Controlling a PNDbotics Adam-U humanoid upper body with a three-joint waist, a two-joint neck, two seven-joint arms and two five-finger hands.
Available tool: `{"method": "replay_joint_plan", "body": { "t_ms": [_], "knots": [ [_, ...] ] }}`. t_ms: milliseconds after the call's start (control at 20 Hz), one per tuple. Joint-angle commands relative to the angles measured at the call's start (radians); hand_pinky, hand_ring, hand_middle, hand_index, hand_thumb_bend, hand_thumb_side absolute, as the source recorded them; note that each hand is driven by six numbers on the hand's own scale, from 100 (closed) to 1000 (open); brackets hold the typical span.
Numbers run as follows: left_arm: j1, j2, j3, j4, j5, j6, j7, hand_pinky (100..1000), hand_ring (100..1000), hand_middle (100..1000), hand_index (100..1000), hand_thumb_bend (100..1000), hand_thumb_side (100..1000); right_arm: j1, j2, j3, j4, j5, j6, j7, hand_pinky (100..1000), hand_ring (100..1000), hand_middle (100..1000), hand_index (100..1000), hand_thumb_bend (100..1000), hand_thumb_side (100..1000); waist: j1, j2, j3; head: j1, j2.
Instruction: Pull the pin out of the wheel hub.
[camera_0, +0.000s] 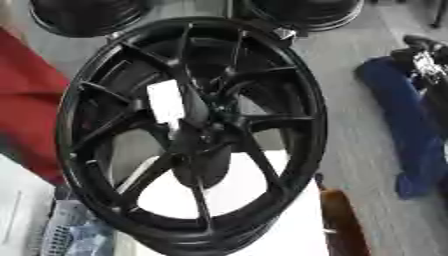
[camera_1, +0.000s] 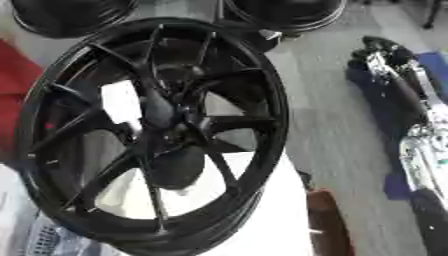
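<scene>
I'm looking down into what seems a garage or wheel workshop: a black spoked wheel (camera_0: 192, 135) lying tilted, face up, two more dark rims (camera_0: 302, 12) behind it on grey floor (camera_0: 350, 105).

Both views looked steeply down from the robot's head, close over a black wheel (camera_0: 192, 135) that filled most of each frame. They shared nearly the whole scene: the wheel, grey floor and two more rims along the top edge. The right eye view sat slightly further right, showing more of a chrome and black part along the right edge.
</scene>
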Motion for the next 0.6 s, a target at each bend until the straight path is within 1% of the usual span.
{"method": "replay_joint_plan", "body": {
  "t_ms": [50,350,600],
  "knots": [
    [-0.005,0.01,0.007,-0.011,-0.003,0.002,-0.001,742,517,469,724,367,607,-0.005,-0.013,-0.002,-0.008,0.005,0.0,0.003,964,749,664,813,100,485,0.0,-0.014,0.0,0.002,-0.012],
    [-0.008,0.016,0.007,-0.014,-0.009,0.003,-0.003,742,517,469,725,369,605,-0.005,-0.015,-0.002,-0.008,0.007,0.0,0.003,964,749,665,813,100,485,0.003,-0.012,-0.001,-0.002,-0.007],
    [-0.016,0.032,0.005,-0.014,-0.013,-0.001,-0.005,742,516,469,726,368,604,-0.005,-0.017,-0.001,-0.01,0.01,0.001,0.004,964,749,665,813,100,487,0.006,-0.008,-0.004,-0.003,0.007]
  ]
}}
